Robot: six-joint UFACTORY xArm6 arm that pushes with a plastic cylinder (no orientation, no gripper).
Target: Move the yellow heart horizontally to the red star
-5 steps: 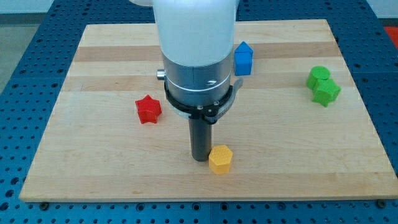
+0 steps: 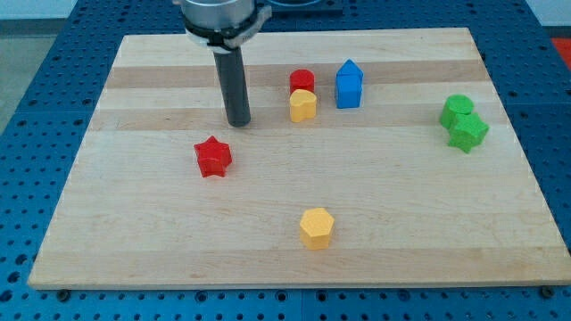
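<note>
The yellow heart [image 2: 303, 105] lies in the upper middle of the board, touching a red cylinder [image 2: 302, 80] just above it. The red star [image 2: 213, 157] lies left of centre, lower than the heart. My tip [image 2: 238, 122] rests on the board to the left of the yellow heart, apart from it, and above and slightly right of the red star. The rod stands upright and touches no block.
A blue block [image 2: 349, 85] stands right of the red cylinder. Two green blocks [image 2: 463, 124] sit together near the right edge. A yellow hexagon [image 2: 316, 227] lies near the bottom middle. The wooden board [image 2: 134, 223] sits on a blue perforated table.
The arm has moved from beside the yellow hexagon up and to the left, to a spot left of the yellow heart. The heart and red cylinder, hidden before, now show. No block moved.
</note>
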